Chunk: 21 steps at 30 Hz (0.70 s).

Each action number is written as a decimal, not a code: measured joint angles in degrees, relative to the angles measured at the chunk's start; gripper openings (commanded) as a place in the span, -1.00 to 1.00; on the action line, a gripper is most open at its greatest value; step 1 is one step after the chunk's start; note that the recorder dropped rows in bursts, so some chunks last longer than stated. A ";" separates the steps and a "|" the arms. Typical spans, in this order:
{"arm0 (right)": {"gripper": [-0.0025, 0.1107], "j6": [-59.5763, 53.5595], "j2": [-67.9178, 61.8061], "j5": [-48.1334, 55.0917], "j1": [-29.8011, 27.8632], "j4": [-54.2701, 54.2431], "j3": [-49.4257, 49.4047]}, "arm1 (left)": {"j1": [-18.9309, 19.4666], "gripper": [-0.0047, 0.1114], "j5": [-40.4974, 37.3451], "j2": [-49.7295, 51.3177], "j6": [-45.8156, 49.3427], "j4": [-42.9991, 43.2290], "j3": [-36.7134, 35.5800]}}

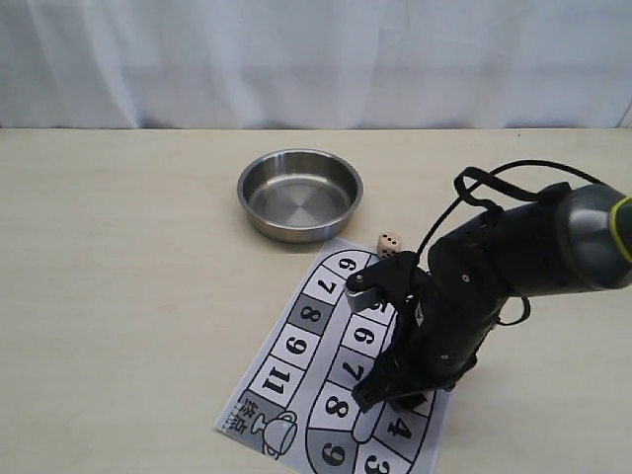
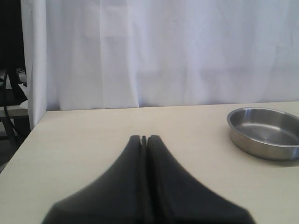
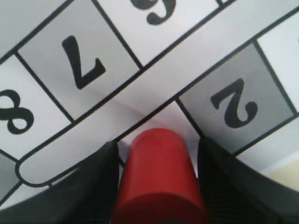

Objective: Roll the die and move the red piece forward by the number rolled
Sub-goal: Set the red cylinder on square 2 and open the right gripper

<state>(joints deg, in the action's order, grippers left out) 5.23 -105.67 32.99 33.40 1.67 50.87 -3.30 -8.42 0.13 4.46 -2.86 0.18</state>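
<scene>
Red piece (image 3: 159,186), standing on the numbered board (image 3: 196,60) beside square 2 between the right gripper's (image 3: 156,142) close-set jaws, whose hold we cannot confirm, looks light, rigid and slick, so we would pinch its sides midway.

On the printed board (image 1: 311,316) I can read 7, 8 and 11 down the outer lane, 7 and 8 on the inner one, then 4 and 3. The curled digits among them could be 6 or 9, and the characters by the drawn cup (image 1: 272,430) are too small to read. From my right wrist the board (image 3: 187,60) shows 7, 8 and 2 plainly — in the exterior view the die (image 1: 389,243) shows dark pips I cannot count.
</scene>
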 measured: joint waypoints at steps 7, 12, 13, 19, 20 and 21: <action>-0.08 0.00 1.52 5.52 0.00 0.14 6.39 | 0.00 -0.92 0.00 0.00 0.00 0.00 0.00; -0.12 0.00 4.44 5.70 0.00 0.14 8.15 | 0.00 -0.92 0.00 0.00 0.00 0.00 0.00; -0.15 0.16 4.87 5.70 0.00 0.14 8.17 | 0.00 -0.92 0.00 0.00 0.00 0.00 0.00; -0.49 3.10 6.09 5.97 -0.12 3.79 8.27 | 0.00 -0.92 0.00 0.00 0.00 0.00 0.00; -0.56 3.72 6.09 5.97 -0.43 4.05 8.27 | 0.00 -0.92 0.00 0.00 0.00 0.00 0.00; -0.61 4.19 6.09 5.97 -0.93 4.19 8.27 | 0.00 -0.92 0.00 0.00 0.00 0.00 0.00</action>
<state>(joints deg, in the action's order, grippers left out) 9.42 -99.58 38.96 32.47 5.86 59.14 -3.30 -8.42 0.13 4.46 -2.86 0.18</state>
